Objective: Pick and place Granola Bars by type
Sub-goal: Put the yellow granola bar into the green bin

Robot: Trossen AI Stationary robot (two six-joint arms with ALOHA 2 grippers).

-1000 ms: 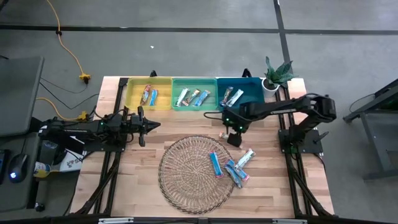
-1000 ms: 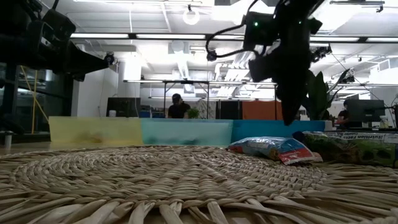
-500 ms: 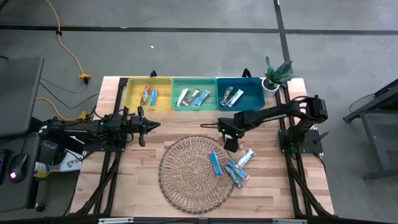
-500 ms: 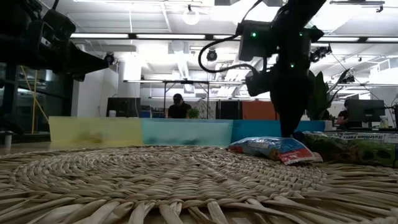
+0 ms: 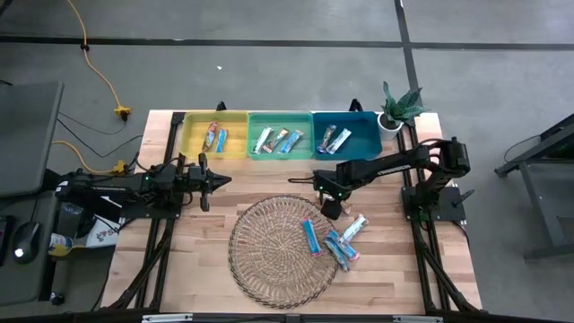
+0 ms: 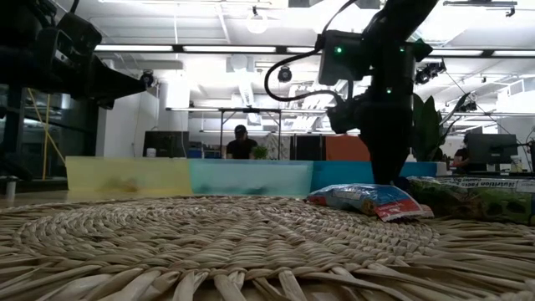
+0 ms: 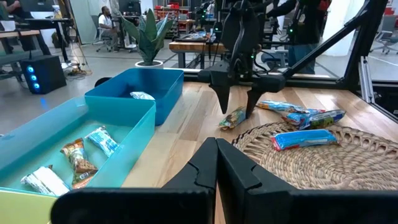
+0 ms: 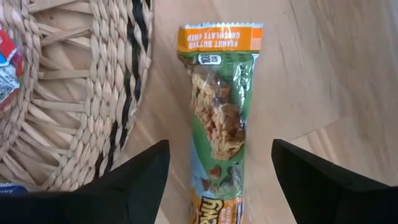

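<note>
At nine o'clock on the wooden table point(image 5: 188, 233), the left gripper point(image 5: 213, 181) waits above bare wood with its jaws pressed together, holding nothing, and points toward three o'clock.

Along the twelve o'clock edge sit three trays side by side. The yellow tray point(image 5: 192, 144) holds two bars, the teal tray point(image 5: 254, 123) next to it holds about three, and the blue tray point(image 5: 369, 140) holds two more. A small potted plant point(image 5: 397, 108) stands just beside the blue tray, toward two o'clock.

At the table's centre lies the round wicker mat point(image 5: 269, 251). On its three o'clock side rests a blue bar point(image 5: 310, 237), and a small cluster of blue and white bars point(image 5: 345, 242) lies across the mat's rim near four o'clock.

The right gripper point(image 5: 328, 207) hangs low just off the mat's rim at about two o'clock, jaws spread wide and pointing down. Directly beneath it, between the two fingers point(image 8: 134, 186) but not touched by either, lies a green and orange bar point(image 8: 217, 118) flat on the wood, just beside the mat's edge. The left wrist view shows the same bar point(image 7: 233, 117) lying between the tips of that gripper, whose fingers stand on either side of it.

Beyond the trays, a person point(image 6: 242, 144) shows far back in the room.
</note>
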